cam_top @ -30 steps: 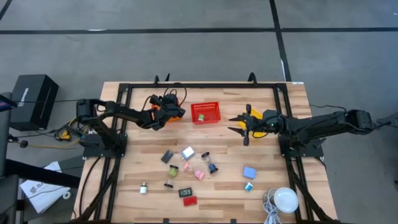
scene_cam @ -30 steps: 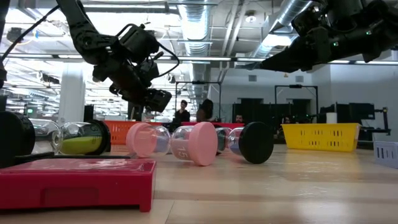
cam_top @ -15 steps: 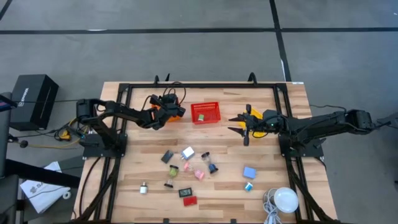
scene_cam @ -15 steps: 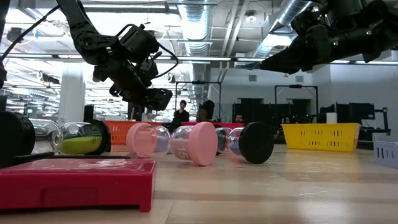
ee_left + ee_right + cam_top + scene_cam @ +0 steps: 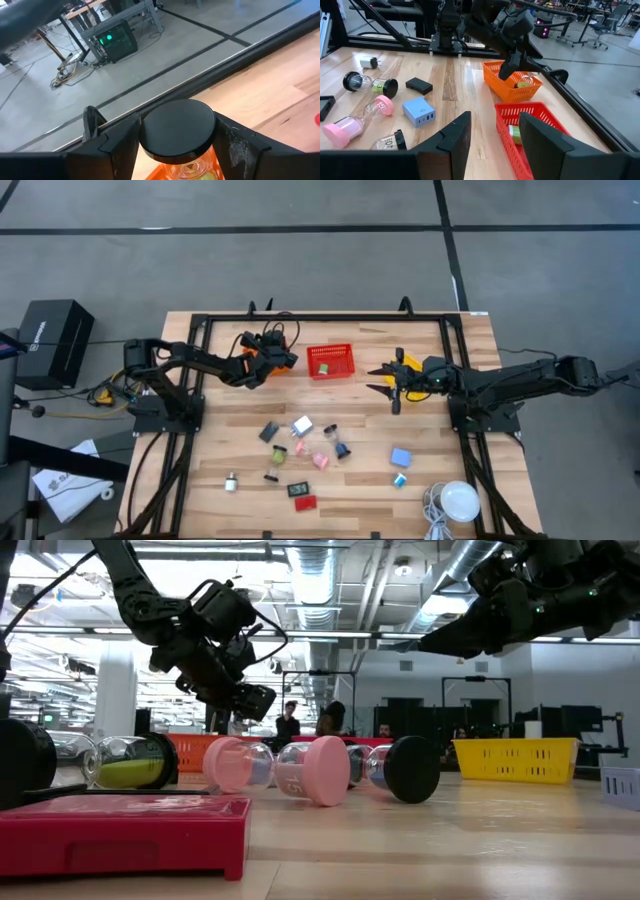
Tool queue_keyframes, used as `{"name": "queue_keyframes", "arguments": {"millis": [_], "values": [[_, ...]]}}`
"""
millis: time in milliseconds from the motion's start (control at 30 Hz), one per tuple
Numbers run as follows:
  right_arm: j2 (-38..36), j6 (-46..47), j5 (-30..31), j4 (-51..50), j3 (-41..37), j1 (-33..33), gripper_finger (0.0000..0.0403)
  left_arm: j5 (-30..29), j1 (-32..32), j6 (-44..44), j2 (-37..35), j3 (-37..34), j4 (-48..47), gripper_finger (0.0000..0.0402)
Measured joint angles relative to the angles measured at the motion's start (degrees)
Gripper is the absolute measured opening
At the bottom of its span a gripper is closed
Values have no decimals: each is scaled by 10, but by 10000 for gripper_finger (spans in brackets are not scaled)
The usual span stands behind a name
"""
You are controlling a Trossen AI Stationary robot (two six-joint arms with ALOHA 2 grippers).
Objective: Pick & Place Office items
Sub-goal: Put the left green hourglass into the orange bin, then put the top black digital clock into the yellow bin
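Your left gripper (image 5: 262,358) has barely moved in the last second: it still hangs over the orange basket (image 5: 512,85) at the table's far left-centre, having shifted only a hair toward the frame. Its fingers (image 5: 119,145) pinch a clear-bodied hourglass (image 5: 177,131) by its round black cap, with the orange of the basket showing through the glass below. In the right wrist view you can see that basket already holding something with a green tint.

Next along sits the red basket (image 5: 330,361), unmoved, with a small greenish piece inside it. In front of it, toward the near edge, the loose office items lie where they were. A dark block (image 5: 269,431) and a white block (image 5: 302,424) sit at the far side of the cluster, small hourglasses with pink caps (image 5: 300,769) and a black cap (image 5: 412,769) lie on their sides in the middle, and a flat red rectangle (image 5: 305,502) with a black piece just beyond it lies nearest the edge. A small pale cylinder (image 5: 231,479) lies apart to the left, and two blue blocks (image 5: 401,457) to the right.

Your right gripper (image 5: 385,379) stays put, hovering above the yellow basket just right of the red basket, its fingers (image 5: 452,140) spread wide and holding nothing. The white dome (image 5: 460,500) rests at the near right corner.
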Motion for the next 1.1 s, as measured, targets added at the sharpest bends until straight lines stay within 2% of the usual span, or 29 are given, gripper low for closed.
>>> {"name": "queue_keyframes", "arguments": {"millis": [633,1100], "values": [[0,0,0,-6,0,0,159,7,0,-5,0,0,0,224],[0,0,0,-6,0,0,159,7,0,-4,-11,0,4,283]]}}
